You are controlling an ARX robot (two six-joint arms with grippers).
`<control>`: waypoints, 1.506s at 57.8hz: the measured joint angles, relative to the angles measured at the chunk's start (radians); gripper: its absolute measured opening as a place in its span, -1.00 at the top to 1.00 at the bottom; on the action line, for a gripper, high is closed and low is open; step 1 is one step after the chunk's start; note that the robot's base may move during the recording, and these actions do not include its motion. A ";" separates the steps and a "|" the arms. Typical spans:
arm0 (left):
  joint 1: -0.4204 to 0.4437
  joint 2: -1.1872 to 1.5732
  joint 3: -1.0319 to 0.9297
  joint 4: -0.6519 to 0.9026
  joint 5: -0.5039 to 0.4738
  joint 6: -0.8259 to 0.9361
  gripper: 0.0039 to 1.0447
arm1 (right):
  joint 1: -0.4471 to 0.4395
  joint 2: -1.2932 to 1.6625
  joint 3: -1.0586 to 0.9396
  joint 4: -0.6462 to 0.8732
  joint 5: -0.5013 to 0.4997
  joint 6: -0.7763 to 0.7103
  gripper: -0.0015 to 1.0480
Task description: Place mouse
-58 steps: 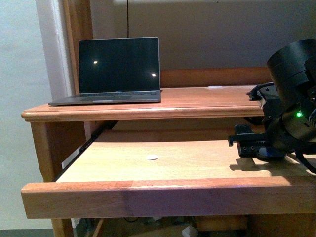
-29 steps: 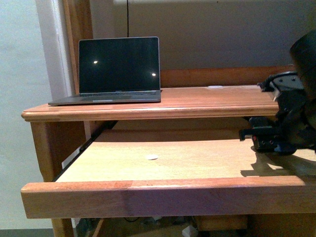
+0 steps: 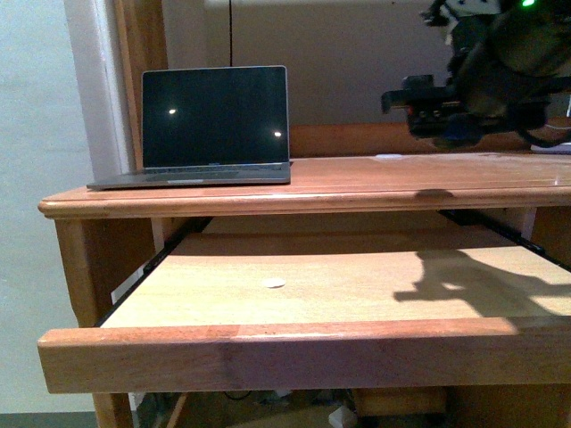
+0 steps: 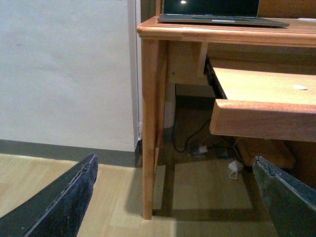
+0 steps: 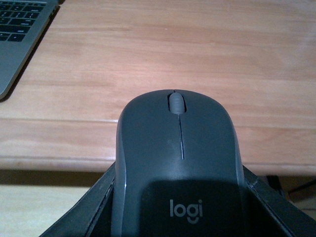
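Up comes your right hand from the pull-out tray to above the right end of the table, clamped round the mouse, whose rear is cut off; your left hand gapes wide, empty.

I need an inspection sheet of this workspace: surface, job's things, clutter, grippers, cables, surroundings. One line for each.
Surface: wooden desk top, with pull-out tray drawn out below it.
Job's things: mouse, held over the desk top's front edge.
Clutter: open laptop, screen dark, on the desk top; small white dot on the tray.
Grippers: right gripper shut on the mouse; left gripper open, empty.
Cables: dark cable and white adapter on the floor under the desk.
Surroundings: pale wall, wooden floor.
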 joint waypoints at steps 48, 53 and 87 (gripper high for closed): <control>0.000 0.000 0.000 0.000 0.000 0.000 -0.86 | 0.111 0.671 1.056 -0.406 0.204 0.010 -0.05; 0.000 0.000 0.000 0.000 0.000 0.000 -0.86 | 0.115 0.680 1.068 -0.399 0.209 0.014 -0.05; 0.000 0.000 0.000 0.000 0.000 0.000 -0.86 | 0.152 0.737 1.072 -0.356 0.229 0.027 -0.56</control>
